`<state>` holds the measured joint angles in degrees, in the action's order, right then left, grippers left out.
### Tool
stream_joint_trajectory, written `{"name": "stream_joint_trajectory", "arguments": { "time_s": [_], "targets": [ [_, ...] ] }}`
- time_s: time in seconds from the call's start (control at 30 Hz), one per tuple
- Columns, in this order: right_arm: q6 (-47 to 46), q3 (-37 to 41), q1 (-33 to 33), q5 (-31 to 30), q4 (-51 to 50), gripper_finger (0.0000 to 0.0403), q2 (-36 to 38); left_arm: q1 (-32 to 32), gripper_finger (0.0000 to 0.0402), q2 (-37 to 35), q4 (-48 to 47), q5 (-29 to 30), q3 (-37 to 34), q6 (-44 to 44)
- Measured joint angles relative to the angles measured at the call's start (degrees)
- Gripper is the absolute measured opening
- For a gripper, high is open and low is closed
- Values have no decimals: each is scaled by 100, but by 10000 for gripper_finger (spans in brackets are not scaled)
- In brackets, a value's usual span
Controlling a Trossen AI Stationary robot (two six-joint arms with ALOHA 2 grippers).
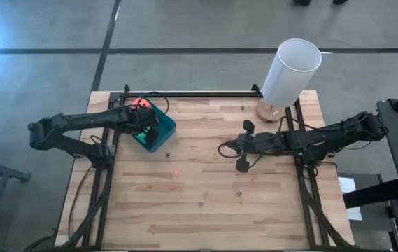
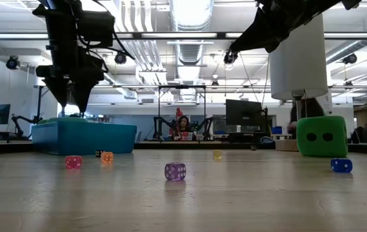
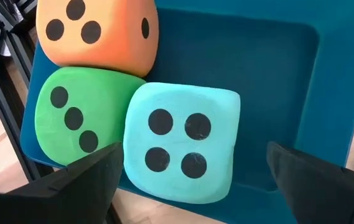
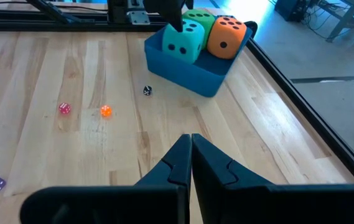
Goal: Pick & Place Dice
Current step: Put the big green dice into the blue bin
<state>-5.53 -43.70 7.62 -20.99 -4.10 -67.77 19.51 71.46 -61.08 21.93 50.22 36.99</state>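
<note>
Left wrist view shows the left gripper (image 3: pixel 192 171) fingers spread above the teal die (image 3: pixel 180 143) in the blue tray (image 3: pixel 276 74), apparently untouched; right gripper (image 4: pixel 191 152) fingers closed over the surface (image 4: pixel 71 143)

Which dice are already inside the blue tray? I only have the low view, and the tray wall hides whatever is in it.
Observer: Three. The orange die, a green die and the teal die sit packed together at one end of the blue tray.
Operator: Is the left gripper gripping one of them?
Observer: No. The left gripper is open above the teal die, with one finger to either side and clear of it.
Operator: And the right gripper?
Observer: The right gripper is shut with nothing between its fingers, over bare tabletop, pointing toward the tray.
</note>
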Motion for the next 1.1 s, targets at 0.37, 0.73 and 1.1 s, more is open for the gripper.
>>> {"name": "stream_joint_trajectory", "arguments": {
  "time_s": [0.37,0.73,1.1],
  "targets": [
    [12,0,0,0,-2,8,0,-183,392,0,220,-490,409,-107],
    [1,0,-2,0,0,8,0,-1401,394,-383,492,100,483,247],
    [9,0,-1,0,-1,8,1,-3308,383,-387,1013,1146,479,328]
  ]
}}
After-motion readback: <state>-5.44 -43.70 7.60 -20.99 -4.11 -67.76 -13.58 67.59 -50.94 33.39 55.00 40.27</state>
